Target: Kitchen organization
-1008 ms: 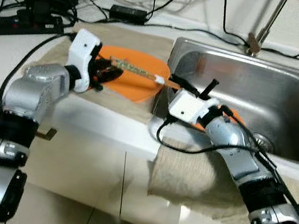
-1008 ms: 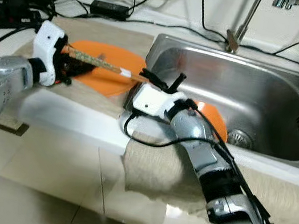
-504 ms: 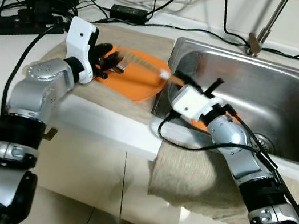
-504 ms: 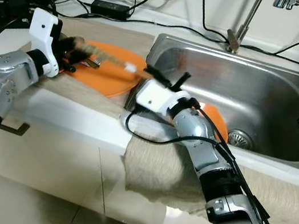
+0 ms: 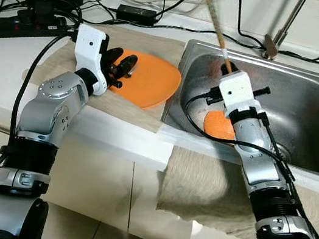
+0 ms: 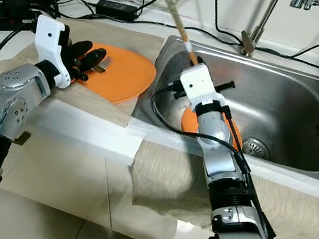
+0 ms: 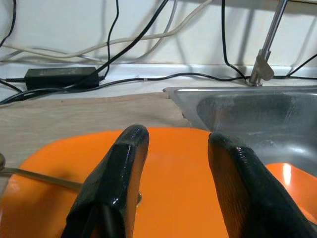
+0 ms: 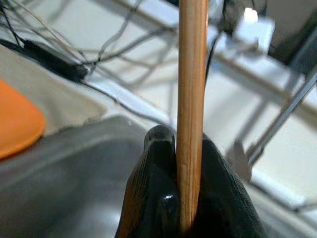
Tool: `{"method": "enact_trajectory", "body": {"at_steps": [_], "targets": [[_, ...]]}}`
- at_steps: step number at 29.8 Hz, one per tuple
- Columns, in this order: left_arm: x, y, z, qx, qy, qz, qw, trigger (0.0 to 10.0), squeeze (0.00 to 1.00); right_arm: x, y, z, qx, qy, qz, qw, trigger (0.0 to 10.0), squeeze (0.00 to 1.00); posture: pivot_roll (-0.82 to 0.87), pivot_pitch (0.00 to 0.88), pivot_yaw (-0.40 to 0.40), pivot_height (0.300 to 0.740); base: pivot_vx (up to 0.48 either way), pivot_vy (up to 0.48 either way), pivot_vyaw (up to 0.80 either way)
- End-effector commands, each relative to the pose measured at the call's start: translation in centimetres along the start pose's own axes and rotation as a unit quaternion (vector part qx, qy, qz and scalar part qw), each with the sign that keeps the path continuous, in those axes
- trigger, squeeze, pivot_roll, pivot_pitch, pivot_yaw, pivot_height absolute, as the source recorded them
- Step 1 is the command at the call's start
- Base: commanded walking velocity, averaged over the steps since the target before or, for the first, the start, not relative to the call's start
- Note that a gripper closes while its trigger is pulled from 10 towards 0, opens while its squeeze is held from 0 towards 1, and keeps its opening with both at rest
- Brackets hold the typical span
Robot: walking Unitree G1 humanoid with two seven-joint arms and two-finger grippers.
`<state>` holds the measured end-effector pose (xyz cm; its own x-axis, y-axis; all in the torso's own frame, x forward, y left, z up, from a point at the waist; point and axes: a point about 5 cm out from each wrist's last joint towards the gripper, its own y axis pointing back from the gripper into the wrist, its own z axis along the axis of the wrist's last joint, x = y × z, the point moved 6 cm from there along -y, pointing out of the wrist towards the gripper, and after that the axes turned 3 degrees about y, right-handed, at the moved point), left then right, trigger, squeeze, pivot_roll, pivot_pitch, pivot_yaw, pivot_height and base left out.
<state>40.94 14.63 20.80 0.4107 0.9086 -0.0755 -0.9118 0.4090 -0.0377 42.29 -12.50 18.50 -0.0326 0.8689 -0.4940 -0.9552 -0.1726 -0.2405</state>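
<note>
Right wrist view has the right hand (image 8: 183, 163) pinched on a thin wooden stick (image 8: 192, 99), held above the steel sink (image 5: 308, 115). Its long axis runs almost straight up the frame's middle. Held near one end, it could pivot or slip out. Left hand (image 7: 173, 183) hovers wide open over the flat orange plate (image 5: 151, 81).

Left gripper (image 7: 171, 163): two black fingers (image 7: 119, 183) parted, over an orange plate (image 7: 173, 198). Fork (image 7: 34, 177): metal, lying on the plate's edge. Beige mat (image 7: 74, 116) beneath. Steel sink (image 7: 262, 111) beside, holding a second orange plate (image 7: 292, 176). Faucet (image 7: 265, 47), black adapter (image 7: 59, 77) and cables (image 7: 148, 29) by the wall.
</note>
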Motion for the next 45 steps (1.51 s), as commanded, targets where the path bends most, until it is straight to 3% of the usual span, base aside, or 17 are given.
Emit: {"method": "enact_trajectory", "body": {"at_steps": [1, 6, 11, 15, 17, 23, 25, 28, 29, 32, 41, 43, 45], "targets": [[-0.2, 0.0, 0.1, 0.002, -0.002, -0.001, 1.000, 10.0, 0.00, -1.0, -0.6, 0.0, 0.012, -0.035, -0.024, 0.999, 0.0, 0.00, 0.06, 0.012, 0.031, 0.740, 0.000, 0.000, 0.00], [-0.3, 0.0, 0.2, 0.004, -0.001, -0.002, 1.000, 10.0, 0.00, -0.9, -1.4, -1.5, 0.074, -0.161, -0.049, 0.983, 0.0, 0.00, 0.06, 0.011, 0.034, 0.740, 0.000, 0.000, 0.00], [-0.3, 0.0, 0.2, 0.005, 0.000, -0.002, 1.000, 10.0, 0.00, -0.4, -2.7, -0.5, 0.084, -0.208, -0.053, 0.973, 0.0, 0.00, 0.06, 0.007, 0.032, 0.740, 0.000, 0.000, 0.00], [-0.4, 0.0, 0.2, 0.005, 0.000, -0.001, 1.000, 10.0, 0.00, -0.7, -3.8, 0.4, 0.089, -0.220, -0.056, 0.970, 0.0, 0.00, 0.07, 0.005, 0.023, 0.740, 0.000, 0.000, 0.00], [-0.4, 0.0, 0.2, 0.005, 0.001, -0.001, 1.000, 10.0, 0.00, -0.8, -4.0, 0.2, 0.097, -0.220, -0.056, 0.969, 0.0, 0.00, 0.07, 0.005, 0.020, 0.740, 0.000, 0.000, 0.00], [-0.2, 0.2, -0.1, 0.008, 0.001, 0.004, 1.000, 10.0, 0.00, -1.1, -3.3, -2.8, 0.157, -0.139, -0.050, 0.976, 0.0, 0.00, 0.07, 0.002, 0.012, 0.740, 0.000, 0.000, 0.00], [-0.1, 0.2, -0.2, 0.010, 0.001, 0.005, 1.000, 10.0, 0.00, -1.8, -2.8, -3.9, 0.176, -0.141, -0.062, 0.972, 0.0, 0.00, 0.07, 0.002, 0.012, 0.740, 0.000, 0.000, 0.00], [0.2, 0.4, -0.3, 0.014, -0.001, 0.008, 1.000, 10.0, 0.00, -3.5, -1.6, -6.4, 0.218, -0.175, -0.100, 0.955, 0.0, 0.00, 0.07, 0.000, 0.015, 0.740, 0.000, 0.000, 0.00], [0.3, 0.4, -0.4, 0.015, -0.002, 0.009, 1.000, 10.0, 0.00, -3.7, -1.3, -7.1, 0.231, -0.197, -0.111, 0.946, 0.0, 0.00, 0.07, 0.000, 0.018, 0.740, 0.000, 0.000, 0.00], [0.3, 0.3, -0.4, 0.017, -0.003, 0.009, 1.000, 10.0, 0.00, -4.0, -0.8, -7.8, 0.245, -0.210, -0.124, 0.938, 0.0, 0.00, 0.07, 0.000, 0.021, 0.740, 0.000, 0.000, 0.00], [0.3, 0.1, -0.3, 0.023, -0.008, 0.000, 1.000, 10.0, 0.00, -5.3, 1.5, -11.2, 0.314, -0.064, -0.090, 0.943, 0.0, 0.00, 0.06, 0.000, 0.024, 0.740, 0.000, 0.000, 0.00], [0.3, 0.1, -0.3, 0.024, -0.008, 0.000, 1.000, 10.0, 0.00, -5.2, 1.9, -11.7, 0.325, -0.053, -0.082, 0.941, 0.0, 0.00, 0.06, 0.000, 0.023, 0.740, 0.000, 0.000, 0.00], [0.4, 0.1, -0.3, 0.025, -0.009, -0.001, 1.000, 10.0, 0.00, -4.7, 2.6, -12.5, 0.344, -0.073, -0.080, 0.933, 0.0, 0.00, 0.06, 0.000, 0.022, 0.740, 0.000, 0.000, 0.00]]}}
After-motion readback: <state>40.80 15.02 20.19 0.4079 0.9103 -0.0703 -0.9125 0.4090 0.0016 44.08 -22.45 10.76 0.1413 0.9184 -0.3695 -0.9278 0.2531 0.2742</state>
